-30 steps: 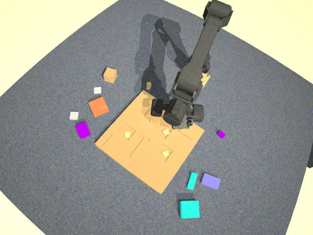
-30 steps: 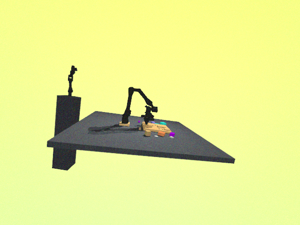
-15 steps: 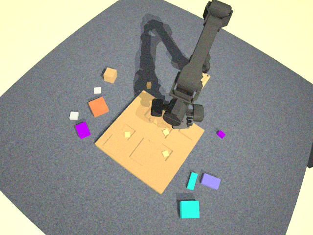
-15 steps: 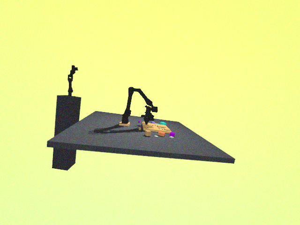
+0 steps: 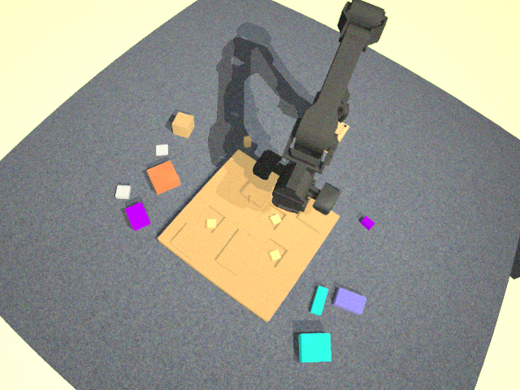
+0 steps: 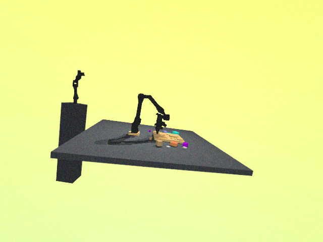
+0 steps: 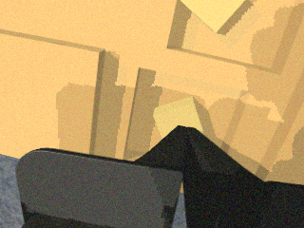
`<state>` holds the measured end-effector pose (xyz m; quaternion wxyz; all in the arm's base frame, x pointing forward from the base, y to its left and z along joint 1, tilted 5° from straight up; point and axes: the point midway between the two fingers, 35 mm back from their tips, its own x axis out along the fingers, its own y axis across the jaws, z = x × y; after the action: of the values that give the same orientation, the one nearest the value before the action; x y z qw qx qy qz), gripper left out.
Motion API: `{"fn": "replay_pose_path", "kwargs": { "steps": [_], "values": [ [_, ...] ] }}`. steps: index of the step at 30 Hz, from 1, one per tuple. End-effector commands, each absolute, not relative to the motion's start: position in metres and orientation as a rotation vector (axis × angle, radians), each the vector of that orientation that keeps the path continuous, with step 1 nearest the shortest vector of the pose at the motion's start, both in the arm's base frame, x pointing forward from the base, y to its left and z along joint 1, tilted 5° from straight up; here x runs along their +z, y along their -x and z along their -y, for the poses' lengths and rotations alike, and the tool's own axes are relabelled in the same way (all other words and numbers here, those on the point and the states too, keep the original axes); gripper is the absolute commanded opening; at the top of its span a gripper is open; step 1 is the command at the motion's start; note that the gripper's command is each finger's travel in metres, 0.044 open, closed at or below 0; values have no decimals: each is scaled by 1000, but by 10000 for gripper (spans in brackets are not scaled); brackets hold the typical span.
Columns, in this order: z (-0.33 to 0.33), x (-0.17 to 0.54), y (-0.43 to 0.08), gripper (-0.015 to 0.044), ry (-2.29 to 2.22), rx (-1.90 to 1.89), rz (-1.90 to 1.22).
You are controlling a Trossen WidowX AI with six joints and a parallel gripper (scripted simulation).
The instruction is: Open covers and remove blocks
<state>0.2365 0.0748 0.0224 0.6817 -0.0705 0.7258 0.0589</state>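
Observation:
The wooden puzzle board (image 5: 260,293) (image 6: 163,139) (image 7: 47,57) lies flat, with same-coloured covers, tracks and recesses. Pale yellow knobs show on it at left (image 5: 211,223), centre (image 5: 275,218) and right (image 5: 275,254). No coloured block shows in the visible recesses; which covers are open is hard to tell. My gripper (image 6: 157,132) (image 7: 183,135) is shut and empty, pointing down low over the board's side nearest the arm base. In the wrist view, a pale knob (image 7: 177,114) shows just beyond the fingertips, partly hidden by them. In the top view the arm hides the fingertips.
Beside the board lie an orange block (image 5: 163,177), a tan block (image 5: 183,124), a small tan block (image 5: 247,141), a purple block (image 5: 137,216), a small purple block (image 5: 367,223), two white pieces, a lavender block (image 5: 349,301) and two cyan blocks.

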Motion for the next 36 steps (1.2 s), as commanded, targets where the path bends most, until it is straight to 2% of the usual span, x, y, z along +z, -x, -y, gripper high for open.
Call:
{"fn": "replay_pose_path", "kwargs": {
  "steps": [1, 7, 17, 18, 23, 36],
  "values": [
    [-77, 28, -239, 0, -268, -313, -1601],
    [-78, 31, -238, 0, -664, -730, -1499],
    [-78, 31, -238, 0, -676, -742, -1495],
    [-76, 27, -234, 26, -507, -580, -1558],
    [-77, 46, -238, 144, -568, -639, -1536],
    [-78, 81, -241, 144, -676, -742, -1495]
  ]
}}
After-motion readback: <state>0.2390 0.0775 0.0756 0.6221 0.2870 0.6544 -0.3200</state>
